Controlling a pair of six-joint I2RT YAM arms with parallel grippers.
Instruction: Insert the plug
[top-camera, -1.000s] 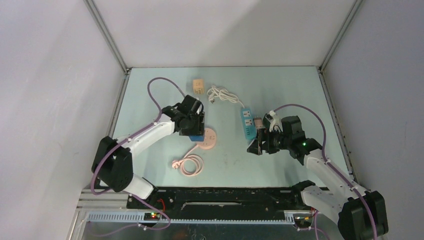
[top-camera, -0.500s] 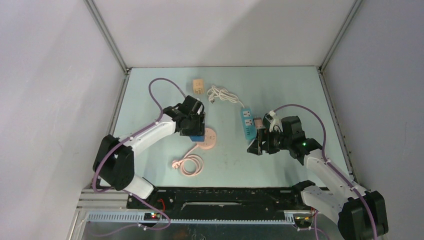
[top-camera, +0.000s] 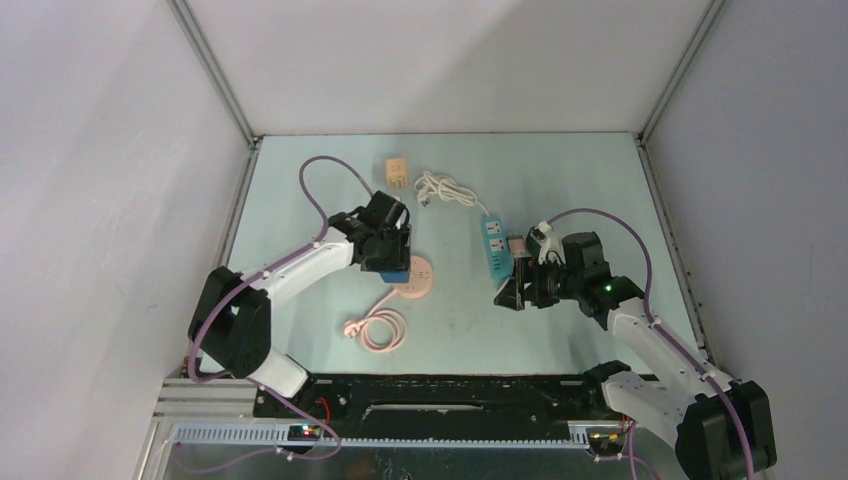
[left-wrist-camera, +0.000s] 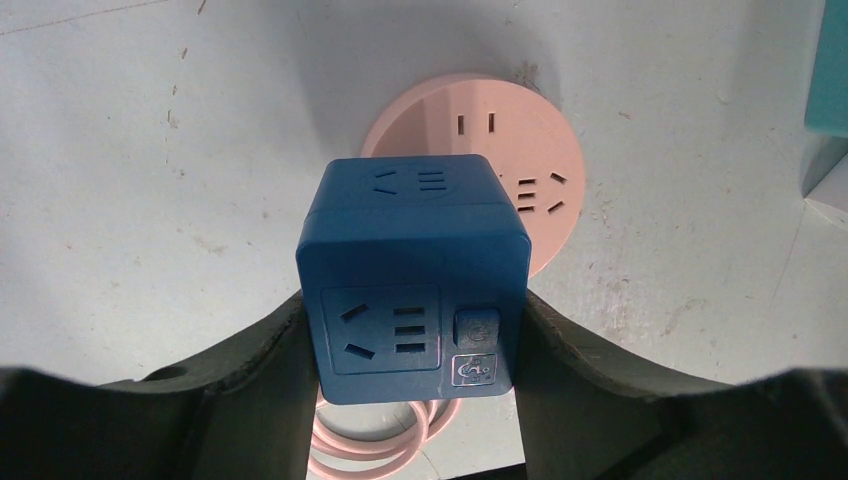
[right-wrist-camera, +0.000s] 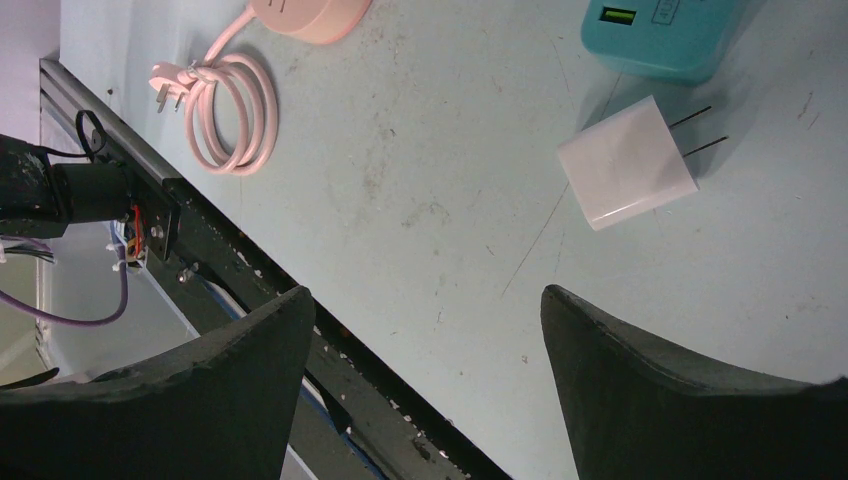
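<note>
While little has shifted over the last second, the entry below records the moment as it stands.

**Item 1, left fingers** (left-wrist-camera: 250, 385): pinching the blue cube adapter (left-wrist-camera: 412, 270) by its two side faces, with one socket face turned to the wrist camera. Compared with a second ago, only the upper arm and its purple cable have edged slightly. The cube holds the same spot.

**Item 2, blue cube adapter:** the task's thing. It sits over the left edge of the pink round socket (left-wrist-camera: 520, 140) and covers part of the disc. Its prongs are hidden underneath, and whether it touches the disc cannot be told.

**Item 3, pink round socket:** lies flat on the tabletop (top-camera: 560, 180). Several slot sets show beyond the cube, and its coiled pink cord (top-camera: 378, 330) lies just beside it.

**Item 4, right fingers** (right-wrist-camera: 230, 385): spread, holding nothing, and unmoved. They hover near the white charger (right-wrist-camera: 627, 162), which lies beside the teal power strip (right-wrist-camera: 665, 35).

**Item 5, other stock:** orange adapter (top-camera: 397, 172) and white cable (top-camera: 445, 190), both at the far side.

**Assessment:** the near-stillness suggests fine alignment over the slots rather than travel. Insertion appears not yet done, and a straight downward press looks like the remaining step.
</note>
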